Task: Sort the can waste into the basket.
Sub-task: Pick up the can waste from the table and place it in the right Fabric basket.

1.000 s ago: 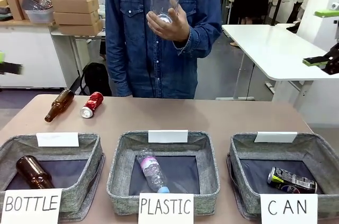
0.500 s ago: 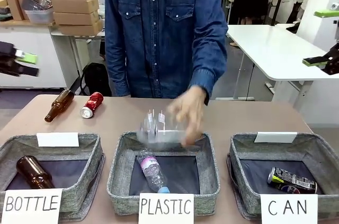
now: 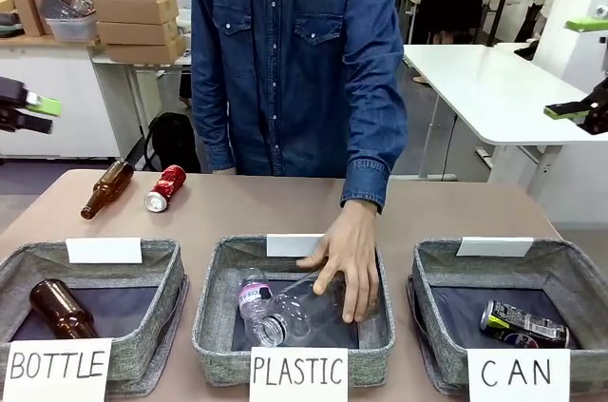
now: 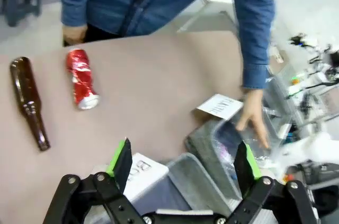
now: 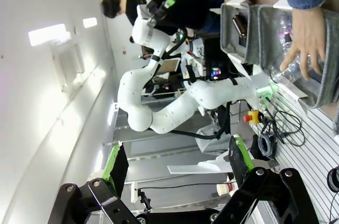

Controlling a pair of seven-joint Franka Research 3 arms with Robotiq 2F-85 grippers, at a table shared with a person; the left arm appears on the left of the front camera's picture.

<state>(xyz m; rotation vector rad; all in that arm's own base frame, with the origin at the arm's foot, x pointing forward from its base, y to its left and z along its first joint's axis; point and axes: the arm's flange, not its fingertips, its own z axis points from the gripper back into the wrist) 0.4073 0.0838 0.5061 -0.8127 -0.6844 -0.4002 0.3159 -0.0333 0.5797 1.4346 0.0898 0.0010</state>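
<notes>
Showing the sorting desk (image 3: pixel 285 207) from the robot's side, we mark the red can (image 3: pixel 164 187) lying on its side near the far-left corner. It is just beside a brown glass bottle (image 3: pixel 105 188), and a narrow strip of desk appears to separate them. The dark printed can (image 3: pixel 522 323) lies inside the CAN basket (image 3: pixel 427 278) at the near-right corner, so we judge one can sorted and one left to fetch. At the middle of the near edge, the person's hand (image 3: pixel 347 264) rests on a clear plastic bottle (image 3: pixel 294 312) in the PLASTIC basket (image 3: pixel 211 297).

The left jaws hang above the left side of the desk, spread wide and holding nothing. The right jaws, raised beyond the right edge, are equally wide apart and empty.

We expect the red can to be light, thin-walled and easily crushed further, since it is already dented. Its smooth round side may roll or slip. We would take it across the middle of its body, with the jaws square to its long axis, and close gently.
</notes>
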